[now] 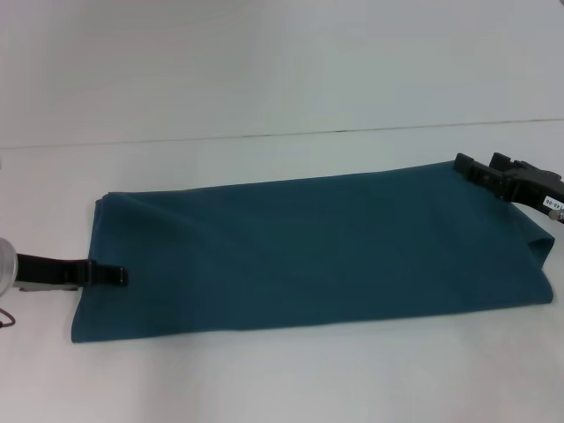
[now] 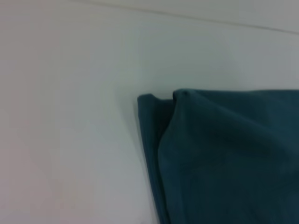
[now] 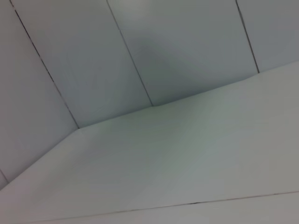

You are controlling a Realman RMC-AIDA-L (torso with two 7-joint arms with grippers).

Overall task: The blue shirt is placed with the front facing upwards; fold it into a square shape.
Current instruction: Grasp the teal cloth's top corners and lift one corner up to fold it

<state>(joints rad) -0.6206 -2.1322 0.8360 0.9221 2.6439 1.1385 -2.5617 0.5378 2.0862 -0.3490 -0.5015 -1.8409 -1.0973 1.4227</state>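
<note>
The blue shirt [image 1: 317, 251] lies on the white table as a long, plain teal rectangle with no lettering showing. My left gripper [image 1: 110, 276] reaches in low from the left and overlaps the shirt's left edge near its front corner. The left wrist view shows a layered corner of the shirt [image 2: 224, 154] on the table. My right gripper [image 1: 476, 170] sits at the shirt's far right corner, hovering above the cloth there. The shirt's right end is slightly bunched and raised. In the right wrist view there is only table and wall.
The white table [image 1: 264, 370] extends in front of and behind the shirt, with its back edge meeting a pale wall [image 1: 282, 62]. The wall panels [image 3: 177, 51] have dark seams.
</note>
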